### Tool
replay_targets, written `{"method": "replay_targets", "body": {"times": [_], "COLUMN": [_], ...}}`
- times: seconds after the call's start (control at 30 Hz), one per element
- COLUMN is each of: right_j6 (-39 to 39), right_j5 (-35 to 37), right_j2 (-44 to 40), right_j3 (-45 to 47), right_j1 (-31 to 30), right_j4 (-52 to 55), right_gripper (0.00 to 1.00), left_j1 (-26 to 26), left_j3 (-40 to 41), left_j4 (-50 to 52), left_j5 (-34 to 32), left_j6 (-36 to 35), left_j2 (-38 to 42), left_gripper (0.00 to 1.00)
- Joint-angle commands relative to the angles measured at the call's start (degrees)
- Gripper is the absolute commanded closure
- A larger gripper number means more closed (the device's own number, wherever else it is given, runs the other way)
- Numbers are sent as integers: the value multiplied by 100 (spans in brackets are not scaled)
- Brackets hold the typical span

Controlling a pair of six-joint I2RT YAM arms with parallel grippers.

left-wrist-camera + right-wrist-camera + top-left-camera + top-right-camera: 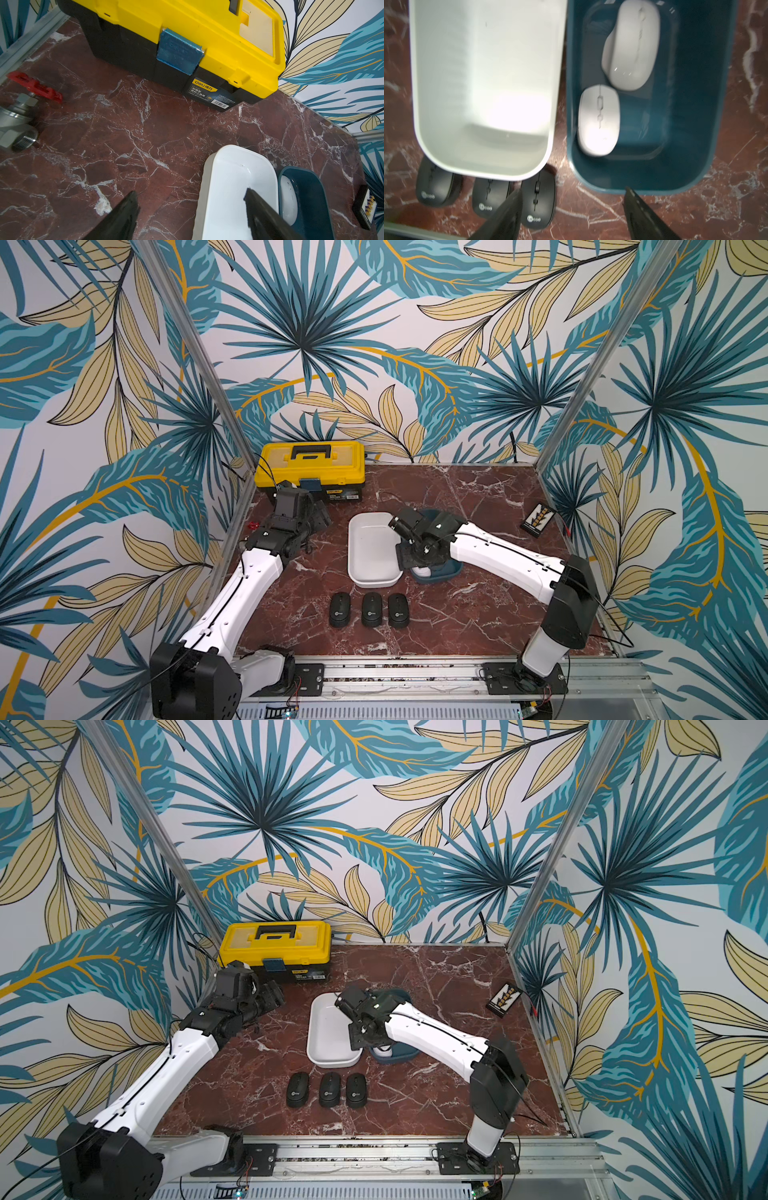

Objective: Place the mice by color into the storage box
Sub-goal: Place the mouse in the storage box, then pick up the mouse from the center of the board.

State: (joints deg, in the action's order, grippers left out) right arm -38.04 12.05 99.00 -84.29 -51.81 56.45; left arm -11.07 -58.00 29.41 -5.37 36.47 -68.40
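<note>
Sorting by colour, partly done.
Nearest, in a row on the red marble tabletop [478, 614]: three matte black oval mice [371, 610], just before the shallow white plastic bin [353, 547]. Beside it, the dark teal plastic bin [685, 145] with two white oval mice [599, 120] inside; above its near end, right gripper [573, 189], jaws apart, empty. Farthest, by the yellow-and-black toolbox [309, 464], left gripper [191, 190], jaws apart, empty.

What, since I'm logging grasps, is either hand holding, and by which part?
Nothing is held. The right hand stands open by the teal bin, both white mice lying free inside; the left hand is open, empty.
</note>
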Motion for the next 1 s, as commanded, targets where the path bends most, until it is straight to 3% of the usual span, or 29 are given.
{"method": "replay_targets", "body": {"times": [0.0,0.27,0.5,0.97], "right_j6": [-432,-867,-1058,-1078], "right_j5": [-134,-682,-1258,-1245], "right_j2": [5,323,623,899], "right_j3": [387,772,840,1198], "right_j1": [-323,-853,-885,-907], "right_j4": [328,-256,-743,-871], "right_gripper": [23,23,24,25], "left_j1": [-1,-10,-6,-9], "left_j3": [-27,-7,44,184], "left_j4": [-45,172,359,311], "left_j5": [-108,-283,-459,-439], "left_j6": [-58,-53,-52,9], "left_j2": [107,306,690,679], "left_gripper": [17,17,17,17]}}
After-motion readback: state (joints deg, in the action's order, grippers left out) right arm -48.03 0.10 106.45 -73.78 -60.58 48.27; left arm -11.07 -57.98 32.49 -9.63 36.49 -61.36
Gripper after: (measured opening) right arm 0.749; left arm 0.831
